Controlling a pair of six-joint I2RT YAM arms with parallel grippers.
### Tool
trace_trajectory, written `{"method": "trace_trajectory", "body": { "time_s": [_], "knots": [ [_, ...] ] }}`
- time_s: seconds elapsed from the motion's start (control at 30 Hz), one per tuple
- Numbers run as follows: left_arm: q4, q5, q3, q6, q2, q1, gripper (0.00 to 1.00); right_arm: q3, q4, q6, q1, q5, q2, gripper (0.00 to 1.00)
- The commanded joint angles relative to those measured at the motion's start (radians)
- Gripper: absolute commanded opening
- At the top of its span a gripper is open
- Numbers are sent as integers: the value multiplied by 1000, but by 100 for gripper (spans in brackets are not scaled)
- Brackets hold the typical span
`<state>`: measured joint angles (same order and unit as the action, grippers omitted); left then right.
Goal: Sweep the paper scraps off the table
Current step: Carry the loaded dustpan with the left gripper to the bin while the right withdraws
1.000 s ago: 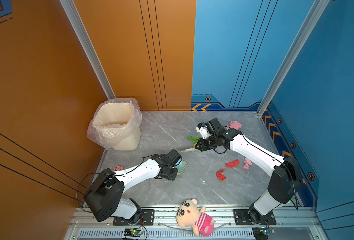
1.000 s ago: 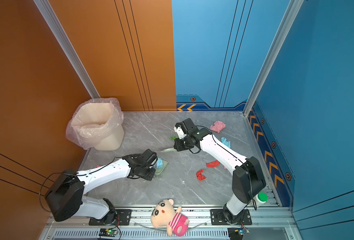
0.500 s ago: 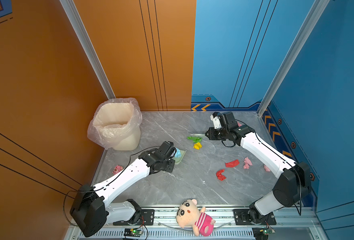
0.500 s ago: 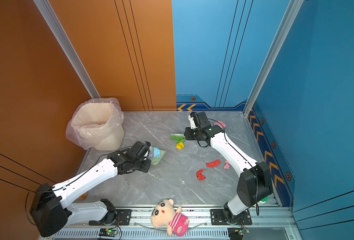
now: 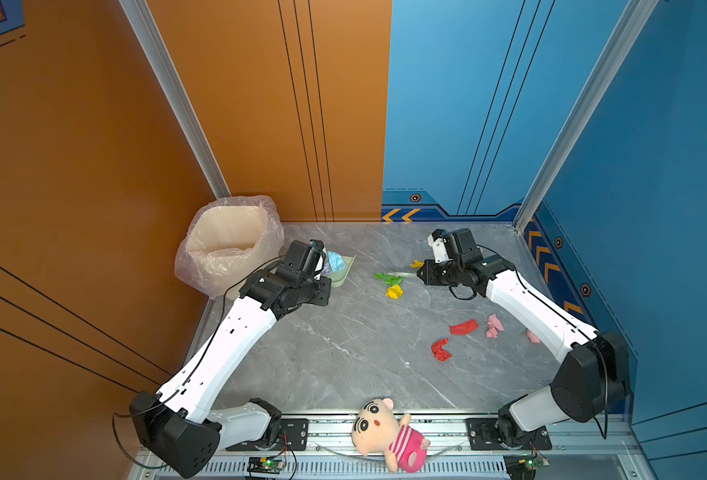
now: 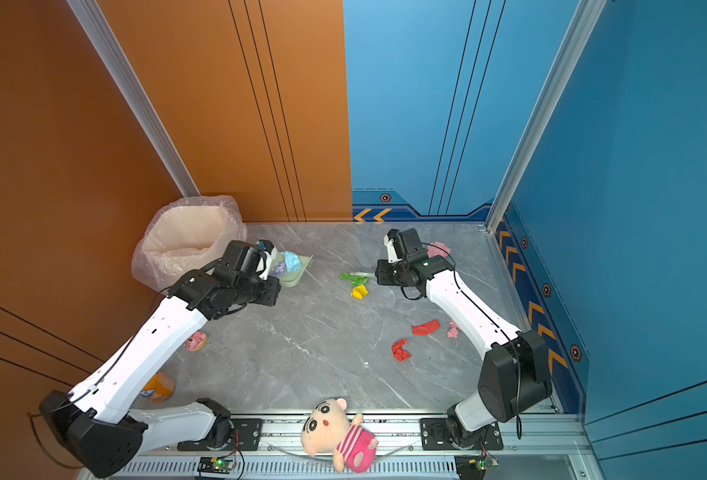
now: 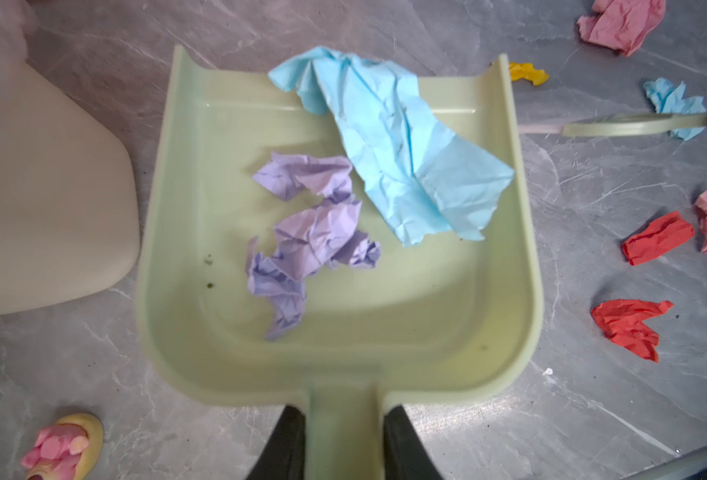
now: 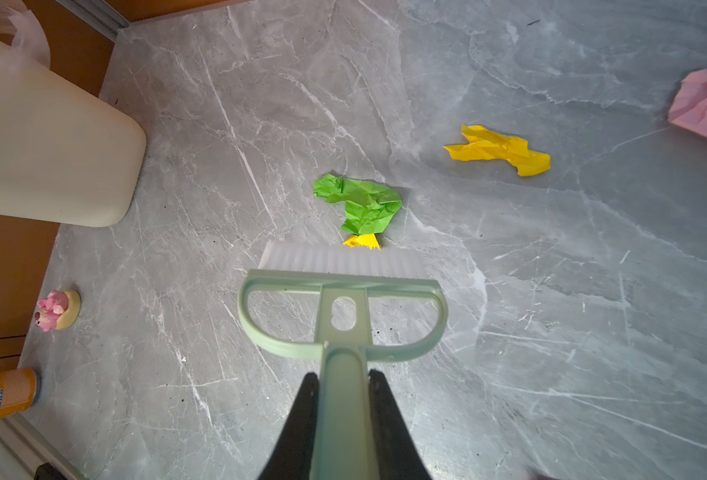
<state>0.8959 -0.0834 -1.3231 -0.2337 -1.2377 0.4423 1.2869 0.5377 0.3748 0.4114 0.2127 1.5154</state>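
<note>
- Nearest, a plush doll (image 5: 389,436) lies on the front rail, clear of the work.
- On the table (image 5: 343,374), most of the paper scraps (image 5: 441,349) lie loose. Two red ones and a pink wad (image 5: 494,325) sit unswept beside the right arm (image 5: 530,299).
- Mid-table, the right arm's jaws are closed on the handle of the brush (image 8: 343,291). Its bristles hover near a small yellow wad (image 8: 362,241), with a green wad (image 8: 362,203) just beyond and a larger yellow wad (image 8: 499,150) off to one side.
- Farther back, the left arm's jaws grip the handle of the dustpan (image 7: 426,316), which holds a light blue scrap (image 7: 393,141) and a lilac scrap (image 7: 314,232).
- The pan is just beside the bin (image 5: 227,245), well apart from the brush. It hangs above the table.
- The step in hand looks like taking the pan to the bin to empty it, with the task well short of done.
- Next, the pan probably needs tipping into the bin. Its lip then goes flat ahead of the green wad so a low brush stroke carries the wads in, since light paper may skid aside.
</note>
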Motion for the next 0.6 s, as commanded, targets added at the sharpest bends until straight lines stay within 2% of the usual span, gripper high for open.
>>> {"method": "trace_trajectory", "body": {
  "time_s": [0.0, 0.4, 0.57],
  "knots": [
    [47, 35, -66, 35, 15, -33, 26, -14, -18, 14, -6, -16, -23, 0],
    [121, 26, -260, 102, 9, -151, 26, -34, -30, 20, -6, 1, -17, 0],
    [138, 40, -311, 117, 11, -244, 27, -44, -35, 19, -6, 5, -17, 0]
  ]
}}
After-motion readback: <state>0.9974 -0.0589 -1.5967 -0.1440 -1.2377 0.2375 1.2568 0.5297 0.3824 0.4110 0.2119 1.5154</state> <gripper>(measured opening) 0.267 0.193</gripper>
